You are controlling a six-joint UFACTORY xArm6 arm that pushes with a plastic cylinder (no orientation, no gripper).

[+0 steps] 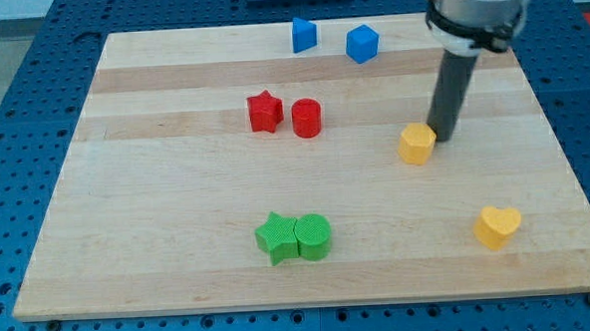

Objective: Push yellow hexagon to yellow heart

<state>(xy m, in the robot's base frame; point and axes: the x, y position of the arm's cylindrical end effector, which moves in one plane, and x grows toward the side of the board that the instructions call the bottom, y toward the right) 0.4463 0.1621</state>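
The yellow hexagon [417,143] lies right of the board's middle. The yellow heart [497,227] lies near the board's lower right corner, well apart from the hexagon, below and to its right. My tip [441,137] is at the end of the dark rod, touching or nearly touching the hexagon's upper right side.
A red star [264,112] and a red cylinder [306,118] sit left of centre. A green star [276,237] and a green cylinder [314,236] touch near the bottom. Two blue blocks [303,34] [363,44] lie at the top. The wooden board [157,201] rests on a blue perforated table.
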